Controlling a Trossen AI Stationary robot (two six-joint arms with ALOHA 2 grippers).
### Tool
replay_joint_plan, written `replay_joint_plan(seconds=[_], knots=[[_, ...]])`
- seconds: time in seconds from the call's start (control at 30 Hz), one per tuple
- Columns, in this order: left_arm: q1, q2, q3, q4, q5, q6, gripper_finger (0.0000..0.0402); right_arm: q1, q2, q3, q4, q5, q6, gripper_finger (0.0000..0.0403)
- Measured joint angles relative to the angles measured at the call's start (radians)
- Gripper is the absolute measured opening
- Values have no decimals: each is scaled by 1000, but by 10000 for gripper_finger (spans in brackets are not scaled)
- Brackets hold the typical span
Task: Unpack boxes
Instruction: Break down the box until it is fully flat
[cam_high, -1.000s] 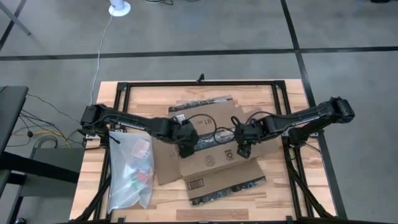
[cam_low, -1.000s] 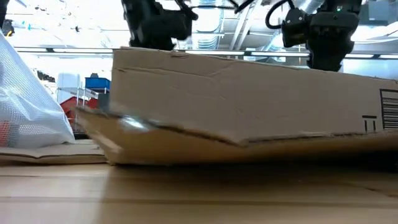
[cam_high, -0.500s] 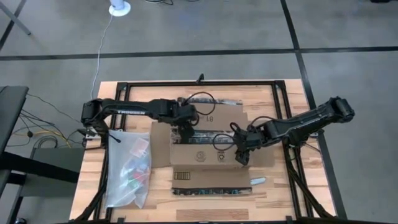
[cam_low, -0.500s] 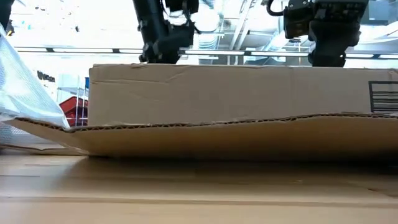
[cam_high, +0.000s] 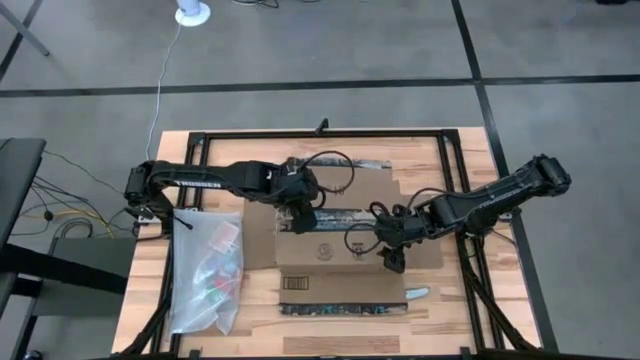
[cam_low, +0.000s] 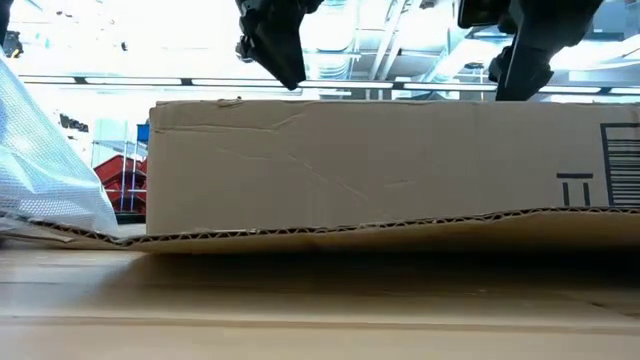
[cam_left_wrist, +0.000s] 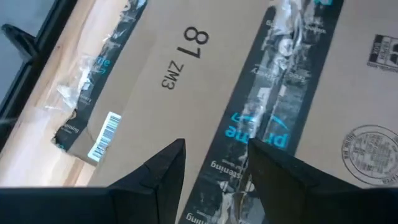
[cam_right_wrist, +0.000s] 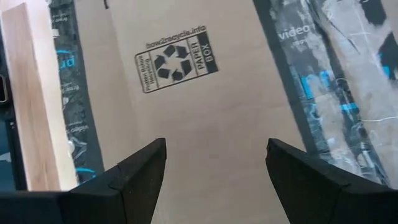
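A brown cardboard box (cam_high: 335, 235) stands mid-table, a dark printed tape strip (cam_left_wrist: 261, 118) running across its top face. My left gripper (cam_high: 299, 214) hovers over that tape, near the box's left end, fingers parted and holding nothing. My right gripper (cam_high: 391, 258) hangs over the box's right end, fingers spread wide, empty. A clear plastic bag (cam_high: 210, 270) lies left of the box.
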Motion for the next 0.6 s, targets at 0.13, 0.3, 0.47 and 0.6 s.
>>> replay_joint_plan(seconds=[0.13, 0.3, 0.47, 0.6], knots=[[-5, 0, 0, -16, 69, -72, 162, 3, 0, 0, 14, 4, -83, 260], [-20, 0, 0, -29, 96, -101, 162, 28, -14, 43, -19, 7, -142, 260], [-35, 0, 0, -34, 96, -97, 162, 162, -35, 121, -213, -20, -99, 260], [-56, 0, 0, -52, 96, -104, 162, 354, -34, 113, -255, -41, 20, 260]])
